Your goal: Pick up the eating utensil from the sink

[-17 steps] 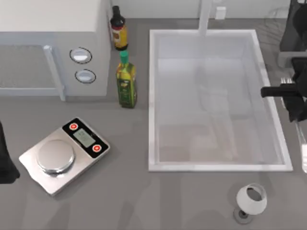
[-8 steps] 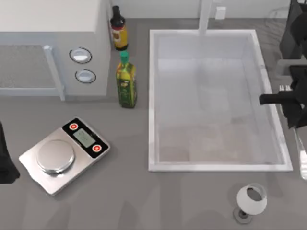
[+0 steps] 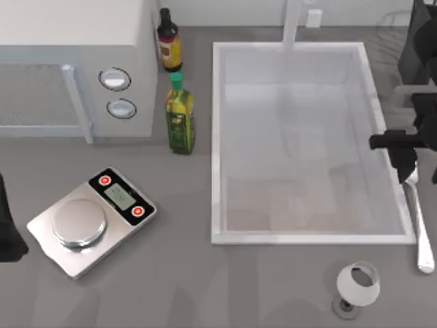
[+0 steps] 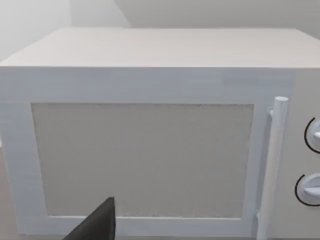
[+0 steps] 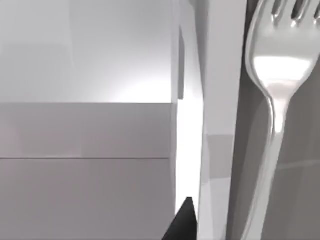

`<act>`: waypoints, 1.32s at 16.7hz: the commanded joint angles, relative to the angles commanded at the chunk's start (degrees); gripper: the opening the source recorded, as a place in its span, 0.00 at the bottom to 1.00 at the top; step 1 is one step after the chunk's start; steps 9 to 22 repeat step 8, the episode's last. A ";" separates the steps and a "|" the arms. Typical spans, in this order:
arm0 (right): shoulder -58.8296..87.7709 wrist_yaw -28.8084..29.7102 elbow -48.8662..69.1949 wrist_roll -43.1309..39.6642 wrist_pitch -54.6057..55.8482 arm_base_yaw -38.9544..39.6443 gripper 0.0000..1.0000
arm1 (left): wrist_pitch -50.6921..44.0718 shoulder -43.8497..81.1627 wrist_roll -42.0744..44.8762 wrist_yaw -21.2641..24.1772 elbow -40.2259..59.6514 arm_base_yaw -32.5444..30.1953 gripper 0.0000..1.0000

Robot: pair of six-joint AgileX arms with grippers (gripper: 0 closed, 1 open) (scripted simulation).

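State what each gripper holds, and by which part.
The right gripper sits over the fork at its tine end; whether it grips it cannot be told. The left arm is parked, holding nothing visible.

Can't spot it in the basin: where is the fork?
The fork lies on the counter at the table's right, just outside the sink rim, below the right gripper.

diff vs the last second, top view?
The right gripper slid toward the near edge along the sink's right rim. More of the fork shows now: it lies on the counter outside the sink, its handle tip nearer the near edge than before. Whether the gripper holds it can't be told. Left arm, scale, bottles, glass, microwave: unchanged.
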 joint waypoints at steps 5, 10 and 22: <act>0.00 0.00 0.00 0.00 0.00 0.00 1.00 | 0.00 0.00 0.00 0.00 0.00 0.00 1.00; 0.00 0.00 0.00 0.00 0.00 0.00 1.00 | 0.00 0.00 0.00 0.00 0.00 0.00 1.00; 0.00 0.00 0.00 0.00 0.00 0.00 1.00 | 0.00 0.00 0.00 0.00 0.00 0.00 1.00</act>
